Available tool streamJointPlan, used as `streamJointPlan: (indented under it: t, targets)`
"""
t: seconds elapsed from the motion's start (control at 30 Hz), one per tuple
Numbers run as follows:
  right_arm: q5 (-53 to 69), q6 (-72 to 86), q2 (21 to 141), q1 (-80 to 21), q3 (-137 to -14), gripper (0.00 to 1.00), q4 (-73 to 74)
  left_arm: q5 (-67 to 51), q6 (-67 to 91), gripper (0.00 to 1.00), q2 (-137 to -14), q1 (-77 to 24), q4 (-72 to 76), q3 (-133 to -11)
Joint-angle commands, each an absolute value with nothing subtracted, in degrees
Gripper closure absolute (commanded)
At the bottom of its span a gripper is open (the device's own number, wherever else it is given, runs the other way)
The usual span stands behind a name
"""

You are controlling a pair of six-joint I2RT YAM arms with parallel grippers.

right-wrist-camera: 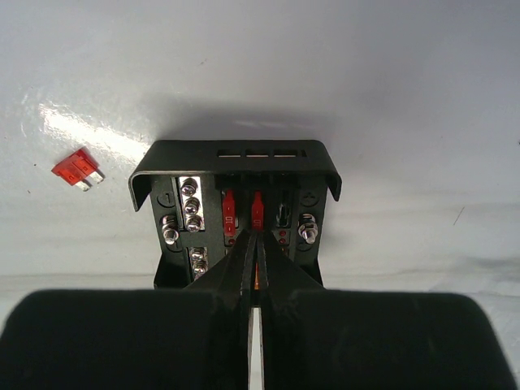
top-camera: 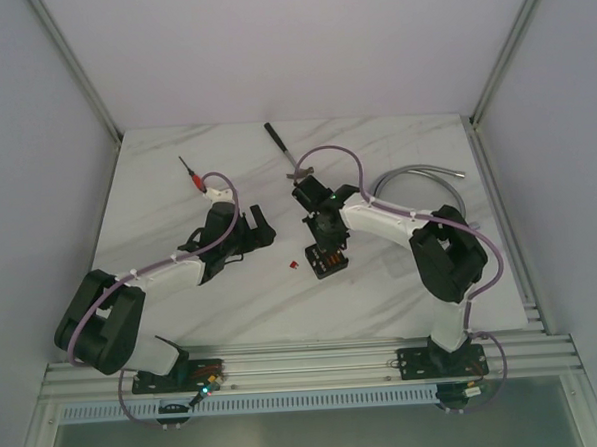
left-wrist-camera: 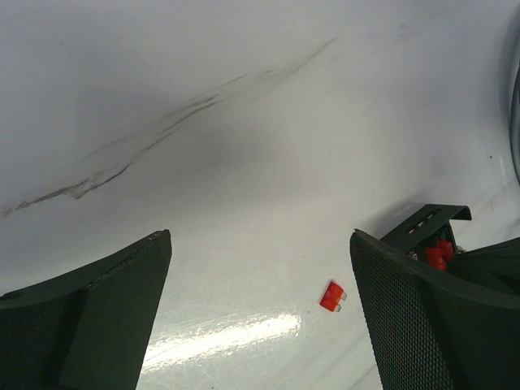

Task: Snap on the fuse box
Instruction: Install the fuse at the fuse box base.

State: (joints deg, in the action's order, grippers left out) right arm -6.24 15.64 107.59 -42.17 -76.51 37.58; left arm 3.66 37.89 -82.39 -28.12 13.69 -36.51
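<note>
My right arm rises from its base at the near right, the elbow is high, and the forearm goes left toward the middle of the table point(top-camera: 253, 311). The wrist bends down over the fuse box point(right-wrist-camera: 236, 160). The right tool point(right-wrist-camera: 253, 237) is narrow, its two fingers pressed together, and the tips stand inside the box among the red fuses of the middle rows. If they pinch something there, I cannot tell.

The fuse box lies on the table a little right of the middle, with its open side up.

My left arm is folded low at the near left, and the forearm points to the right. The left tool point(left-wrist-camera: 260, 237) is wide and holds nothing, near the box on its left side. One loose red fuse point(left-wrist-camera: 331, 296) lies on the table between both tools, just left of the box.
</note>
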Motion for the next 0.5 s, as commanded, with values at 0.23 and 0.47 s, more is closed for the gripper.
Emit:
streamJointPlan:
  t: [0.23, 0.47]
  targets:
    - [-5.3, 14.1, 123.6, -41.8, -78.8, 1.0, 40.1, 3.1, 38.0, 0.0, -81.5, -27.9, 13.9, -35.8]
    - [-7.6, 15.3, 127.7, -41.2, -76.3, 1.0, 39.3, 2.6, 38.0, 0.0, -81.5, -27.9, 14.0, -35.5]
